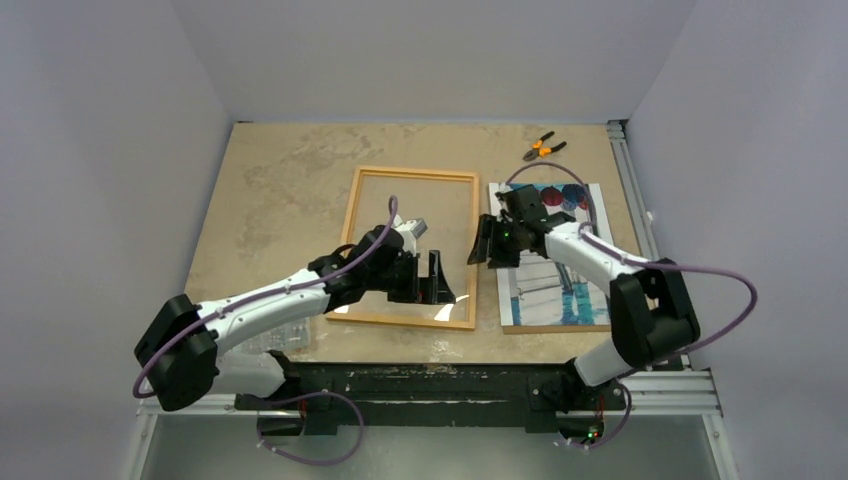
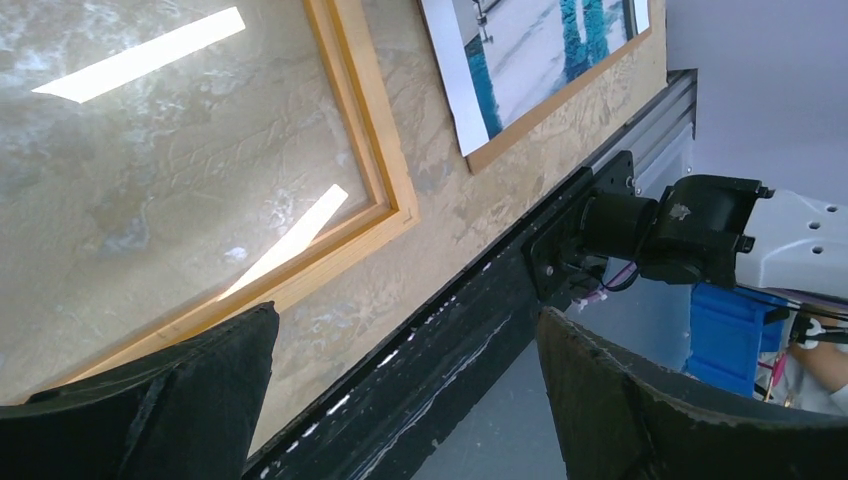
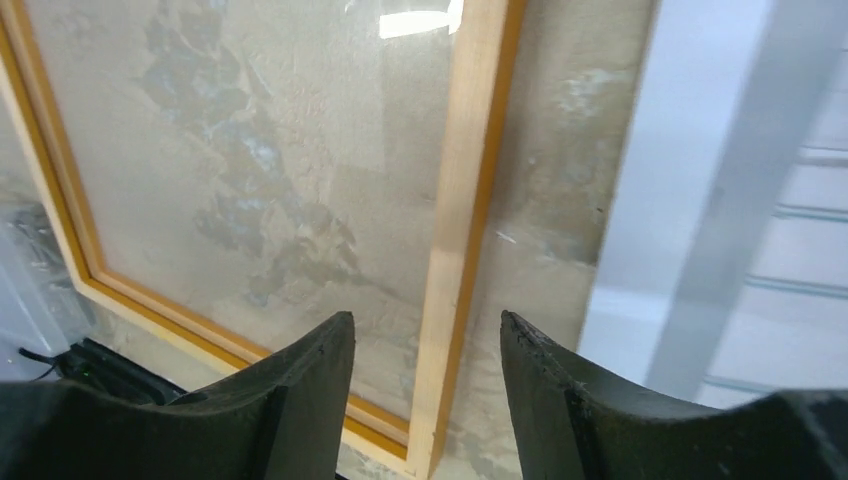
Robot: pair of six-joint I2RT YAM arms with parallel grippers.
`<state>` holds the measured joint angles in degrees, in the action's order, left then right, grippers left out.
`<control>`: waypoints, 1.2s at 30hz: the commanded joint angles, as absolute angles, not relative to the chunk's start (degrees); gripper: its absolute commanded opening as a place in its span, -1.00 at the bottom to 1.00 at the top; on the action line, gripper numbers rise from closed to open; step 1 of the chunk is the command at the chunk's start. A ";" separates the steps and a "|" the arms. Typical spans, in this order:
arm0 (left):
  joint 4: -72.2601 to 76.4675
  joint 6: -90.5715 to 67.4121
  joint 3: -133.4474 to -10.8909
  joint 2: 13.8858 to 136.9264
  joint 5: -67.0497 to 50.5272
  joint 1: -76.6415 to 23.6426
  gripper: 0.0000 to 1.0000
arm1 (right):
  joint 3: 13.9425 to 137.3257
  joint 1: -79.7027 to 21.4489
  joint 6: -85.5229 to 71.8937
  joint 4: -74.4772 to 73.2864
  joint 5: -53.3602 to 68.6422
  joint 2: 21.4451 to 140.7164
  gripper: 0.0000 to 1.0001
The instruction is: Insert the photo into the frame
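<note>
From above: one frame (image 1: 352, 235) lies mid-table. One photo (image 1: 545, 295) rests on one brown board (image 1: 555, 327) by the right edge, and one pair of pliers (image 1: 543, 148) lies near the far edge. Left wrist: the left gripper (image 2: 400, 400), spread wide and empty, is above the frame's corner. Right wrist: the right gripper (image 3: 425, 390), parted and empty, is above a frame rail.

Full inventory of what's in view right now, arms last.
table: 1, mottled tan, under everything
frame: 1, orange border, glazed, lying flat at centre
backing board: 1, brown, right of the frame
photo: 1, blue-white print, lying on the backing board
pliers: 1, orange handles, far edge
left gripper: 1, black, open, over the frame's near right corner
right gripper: 1, black, open, above the frame's right rail
</note>
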<state>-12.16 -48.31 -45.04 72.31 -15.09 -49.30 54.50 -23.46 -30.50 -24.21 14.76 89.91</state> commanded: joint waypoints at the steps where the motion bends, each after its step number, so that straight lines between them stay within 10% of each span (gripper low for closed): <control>1: -6.38 -50.63 -49.03 76.00 -17.25 -50.91 0.94 | 50.90 -17.04 -30.96 -23.54 16.70 80.66 0.09; 14: 5.45 -56.82 -58.32 90.31 -17.78 -56.81 0.93 | 43.17 6.88 -28.18 -30.52 10.92 65.91 0.03; 36: -11.07 -59.87 -81.10 114.00 -6.64 -61.14 0.92 | 35.61 22.46 -29.11 -25.81 15.70 78.86 0.00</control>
<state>-5.23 -58.98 -76.86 112.84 -11.16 -60.29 37.28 22.02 -29.85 -25.58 18.57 77.76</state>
